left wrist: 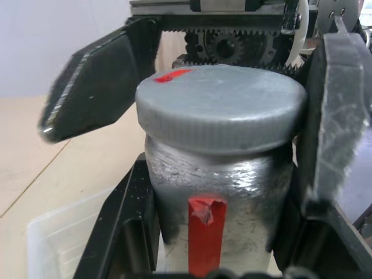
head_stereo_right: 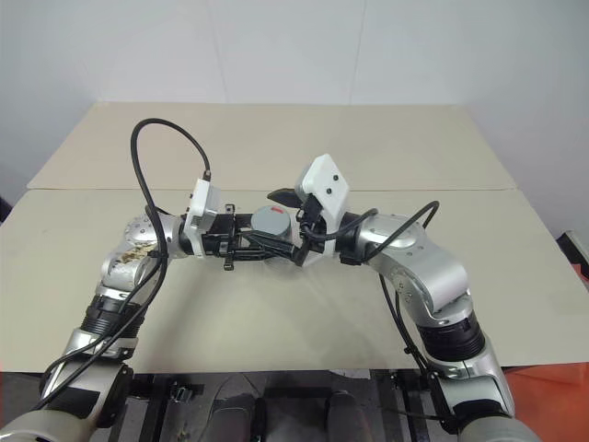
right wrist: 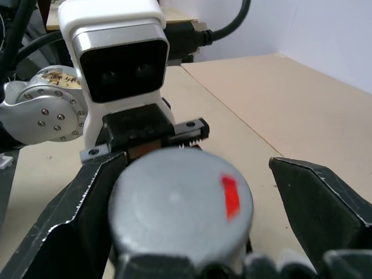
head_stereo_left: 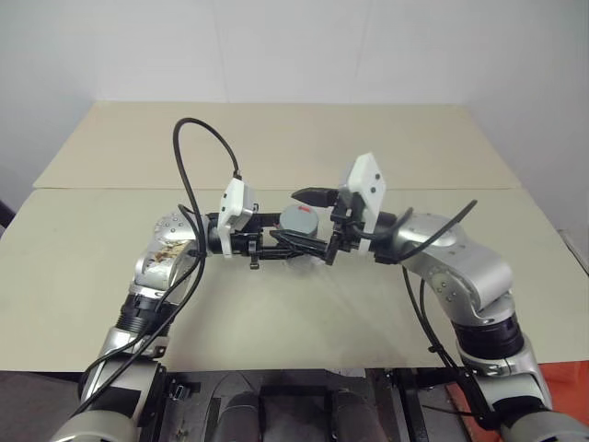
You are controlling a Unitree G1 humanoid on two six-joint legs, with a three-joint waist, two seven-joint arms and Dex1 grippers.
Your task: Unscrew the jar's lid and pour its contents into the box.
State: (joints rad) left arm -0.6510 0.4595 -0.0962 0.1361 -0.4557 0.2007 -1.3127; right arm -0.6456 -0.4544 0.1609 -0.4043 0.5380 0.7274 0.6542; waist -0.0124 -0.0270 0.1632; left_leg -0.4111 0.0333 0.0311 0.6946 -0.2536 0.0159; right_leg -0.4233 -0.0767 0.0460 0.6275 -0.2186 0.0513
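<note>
Jar (left wrist: pixel 218 203) upright, lid (left wrist: pixel 221 107) uppermost.

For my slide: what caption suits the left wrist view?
Left hand grips the jar; right hand open around its grey lid.

place: lab or test room | evidence: plain white walls (head_stereo_left: pixel 386 46) across top of frame; two bare beige tables (head_stereo_left: pixel 276 138) pushed together, mid-frame
</note>
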